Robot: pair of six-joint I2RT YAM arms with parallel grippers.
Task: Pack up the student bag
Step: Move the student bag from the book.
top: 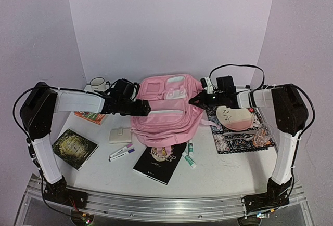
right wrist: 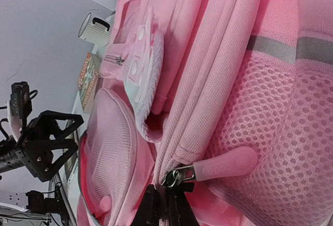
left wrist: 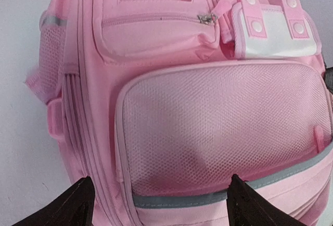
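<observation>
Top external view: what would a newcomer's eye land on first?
The big pink student bag fills the centre of the table. The left gripper hovers open over its mesh pocket, and the right gripper is pinched at a zipper slider on its side.

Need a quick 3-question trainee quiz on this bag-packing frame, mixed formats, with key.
1. True or false: the left gripper is shut on the student bag.
2. What is the right gripper pinching? A) a marker B) the bag's zipper slider C) a book
3. Fill in: in the top view, the white mug stands on the ___ of the bag.
Key: 1 false, it is wide open. 2 B. 3 left.
</observation>
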